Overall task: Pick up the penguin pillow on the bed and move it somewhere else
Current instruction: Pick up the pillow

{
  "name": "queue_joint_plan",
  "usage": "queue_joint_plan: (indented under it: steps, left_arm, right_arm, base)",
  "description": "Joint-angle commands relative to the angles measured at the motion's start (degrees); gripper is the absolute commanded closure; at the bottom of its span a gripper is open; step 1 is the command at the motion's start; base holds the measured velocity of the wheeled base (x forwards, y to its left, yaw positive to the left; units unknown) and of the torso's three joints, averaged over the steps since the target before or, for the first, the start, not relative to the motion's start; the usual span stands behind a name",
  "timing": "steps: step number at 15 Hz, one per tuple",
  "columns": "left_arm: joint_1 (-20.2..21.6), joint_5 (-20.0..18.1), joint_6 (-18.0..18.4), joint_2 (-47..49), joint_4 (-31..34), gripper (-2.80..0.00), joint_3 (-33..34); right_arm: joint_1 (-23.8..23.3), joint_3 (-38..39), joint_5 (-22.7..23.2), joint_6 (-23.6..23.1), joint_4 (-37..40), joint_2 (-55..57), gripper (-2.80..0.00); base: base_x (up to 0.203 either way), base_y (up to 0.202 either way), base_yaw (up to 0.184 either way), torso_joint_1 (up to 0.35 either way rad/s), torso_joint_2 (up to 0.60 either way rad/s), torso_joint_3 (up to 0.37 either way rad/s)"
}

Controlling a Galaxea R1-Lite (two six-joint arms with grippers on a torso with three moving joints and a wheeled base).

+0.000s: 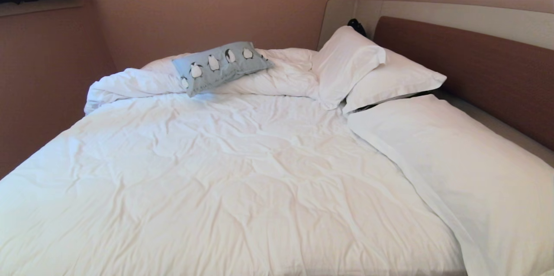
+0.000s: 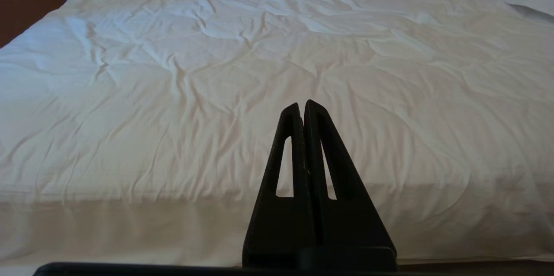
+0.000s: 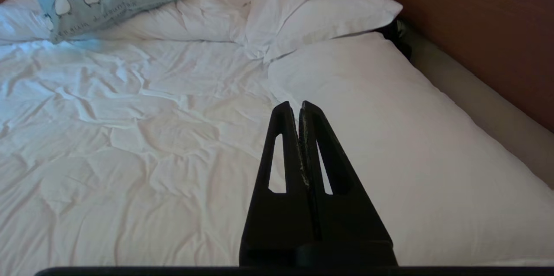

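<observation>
1. The bed [image 1: 242, 172] fills the room's corner, its rumpled white duvet [image 1: 216, 159] spread flat over most of the mattress and bunched into a ridge along the far edge.
2. A brown padded headboard [image 1: 471, 68], set in a beige panel [image 1: 458, 16], runs along the bed's right side in the head view.
3. A large white pillow [image 1: 467, 172] lies flat beside the headboard; beyond it, two more white pillows [image 1: 368, 72] are stacked and tilted, one leaning on the other.
4. The penguin pillow [image 1: 220, 66], light grey-blue with a row of black-and-white penguins, rests tilted on the bunched duvet ridge at the far side of the bed, well apart from both arms.
5. The right gripper [image 3: 298, 105] hangs over the bed near the large flat pillow's edge, its black fingers pressed together on nothing.
6. The left gripper [image 2: 302, 104] sits low at the bed's near edge, fingers likewise pressed together and empty.
</observation>
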Motion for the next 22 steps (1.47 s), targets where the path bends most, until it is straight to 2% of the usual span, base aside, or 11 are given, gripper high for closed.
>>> queue_joint_plan:
  steps: [1,4,8,11,14,16,19,22]
  left_arm:
    - [0.00,0.05,-0.04,-0.02,-0.01,0.00,0.00]
    - [0.00,0.05,-0.04,0.05,-0.01,0.00,0.00]
    - [0.00,0.05,-0.04,-0.02,-0.01,0.00,0.00]
    - [0.00,0.05,-0.04,-0.02,-0.01,0.00,0.00]
    - [0.00,0.05,-0.04,-0.02,-0.01,0.00,0.00]
    - [0.00,0.05,-0.04,-0.02,-0.01,0.00,0.00]
    - [0.00,0.05,-0.04,-0.02,-0.01,0.00,0.00]
    - [0.00,0.05,-0.04,0.04,-0.01,0.00,0.00]
  right_arm:
    - [-0.06,-4.66,-0.09,0.05,-0.07,12.41,0.00]
    - [-0.86,-9.70,-1.56,0.24,-1.81,24.90,0.00]
    - [-2.97,-15.98,-3.52,0.28,-13.45,43.51,0.00]
    - [-3.93,-21.67,-5.91,0.63,-17.32,57.79,0.00]
    - [-5.20,-29.48,-8.27,2.01,-21.18,72.32,0.00]
    - [-5.81,-38.52,-11.44,2.55,-22.95,80.62,0.00]
    - [-6.95,-47.12,-14.86,1.70,-23.67,90.11,0.00]
    - [-8.90,-48.82,-15.54,0.36,-23.12,92.19,0.00]
  base:
    - [0.000,0.000,0.000,0.000,0.00,0.000]
    - [0.000,0.000,0.000,0.000,0.00,0.000]
    - [0.000,0.000,0.000,0.000,0.00,0.000]
    - [0.000,0.000,0.000,0.000,0.00,0.000]
    - [0.000,0.000,0.000,0.000,0.00,0.000]
    - [0.000,0.000,0.000,0.000,0.00,0.000]
    - [0.000,0.000,0.000,0.000,0.00,0.000]
    - [0.000,0.000,0.000,0.000,0.00,0.000]
